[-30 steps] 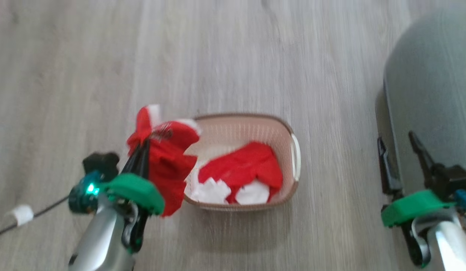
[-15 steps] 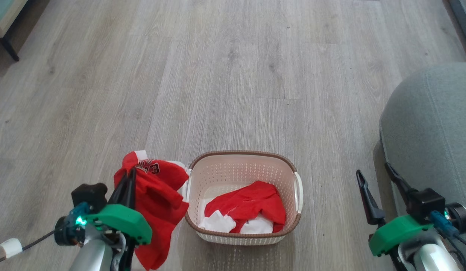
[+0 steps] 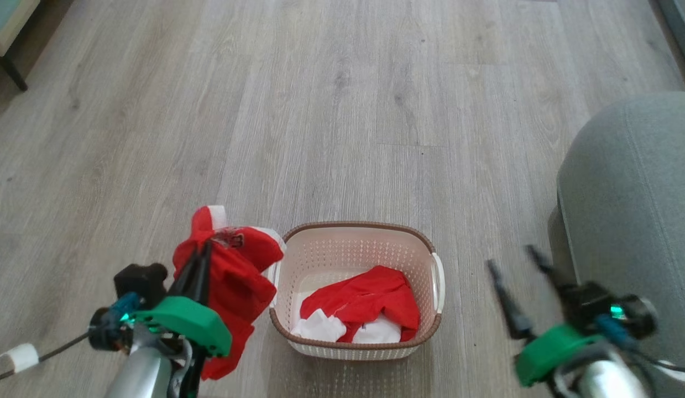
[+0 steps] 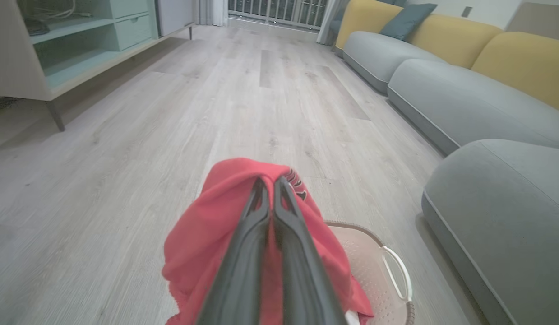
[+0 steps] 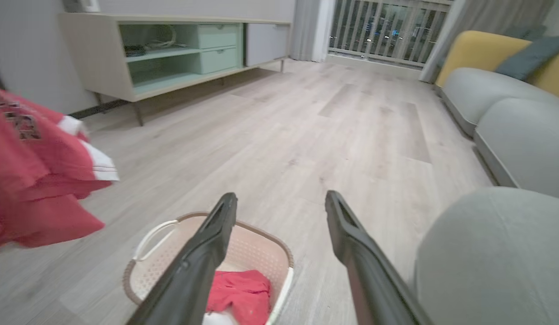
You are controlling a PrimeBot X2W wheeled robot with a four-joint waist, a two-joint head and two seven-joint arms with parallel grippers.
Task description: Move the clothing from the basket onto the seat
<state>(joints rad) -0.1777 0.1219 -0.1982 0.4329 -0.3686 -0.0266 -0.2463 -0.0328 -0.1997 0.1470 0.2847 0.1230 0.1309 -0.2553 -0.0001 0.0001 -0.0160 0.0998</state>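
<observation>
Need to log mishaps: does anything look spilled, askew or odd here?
Nothing stands out. The basket sits upright on the floor with one red garment inside; the jersey hangs from the left gripper, jaws shut on it.

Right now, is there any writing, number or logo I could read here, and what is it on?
Dark print on the red garment in the left gripper: too blurred to read.
Clothes in the basket: no lettering to be seen.
</observation>
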